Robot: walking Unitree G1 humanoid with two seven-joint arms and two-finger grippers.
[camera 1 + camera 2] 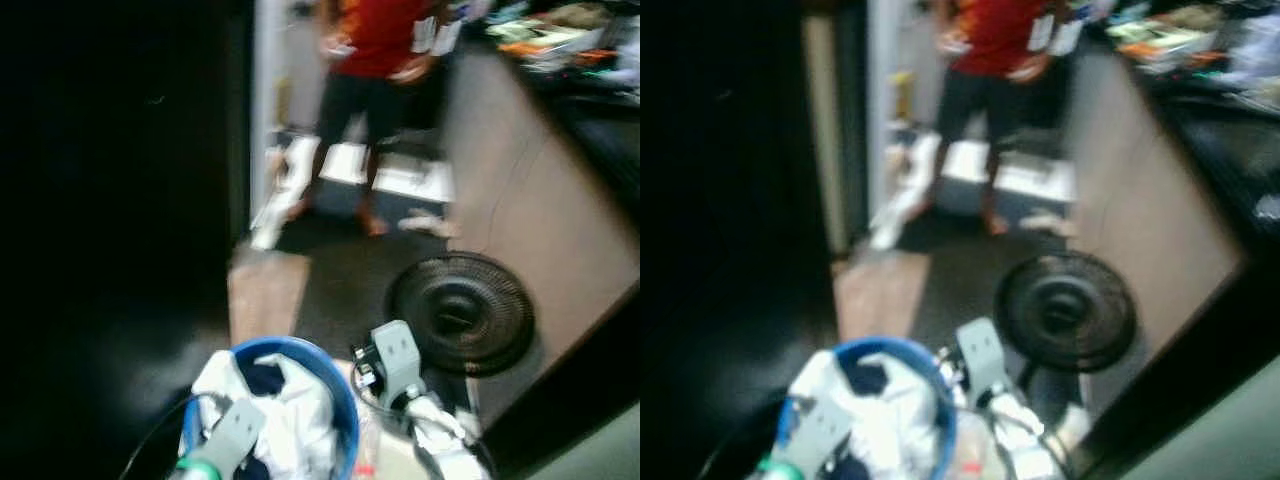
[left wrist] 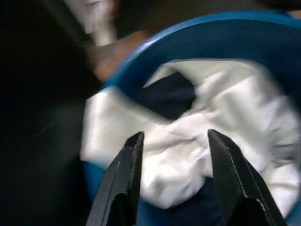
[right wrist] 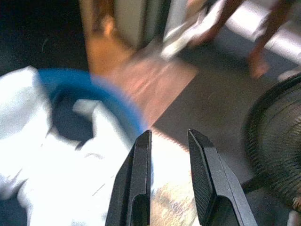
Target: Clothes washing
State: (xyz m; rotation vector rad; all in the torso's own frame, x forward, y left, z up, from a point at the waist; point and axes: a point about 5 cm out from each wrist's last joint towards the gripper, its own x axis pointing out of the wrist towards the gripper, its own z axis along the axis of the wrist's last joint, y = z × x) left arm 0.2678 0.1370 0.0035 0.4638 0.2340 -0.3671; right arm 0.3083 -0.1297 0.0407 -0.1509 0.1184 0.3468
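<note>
A round blue laundry basket (image 1: 340, 385) sits low in front of me, heaped with white clothes (image 1: 290, 420) over a dark garment (image 2: 167, 96). My left arm (image 1: 235, 430) reaches over the basket. In the left wrist view, the left gripper (image 2: 175, 135) hangs open just above the white cloth (image 2: 183, 155), holding nothing. My right arm (image 1: 400, 365) is beside the basket's right rim. Its gripper (image 3: 169, 134) is open with a narrow gap, nothing between the fingers, next to the blue rim (image 3: 117, 103). The head views are blurred.
A black floor fan (image 1: 460, 312) lies on the dark floor to the right of the basket. A person in a red shirt (image 1: 385, 35) stands further back, near white items on the floor (image 1: 400, 175). A beige wall (image 1: 540, 210) runs along the right; the left side is dark.
</note>
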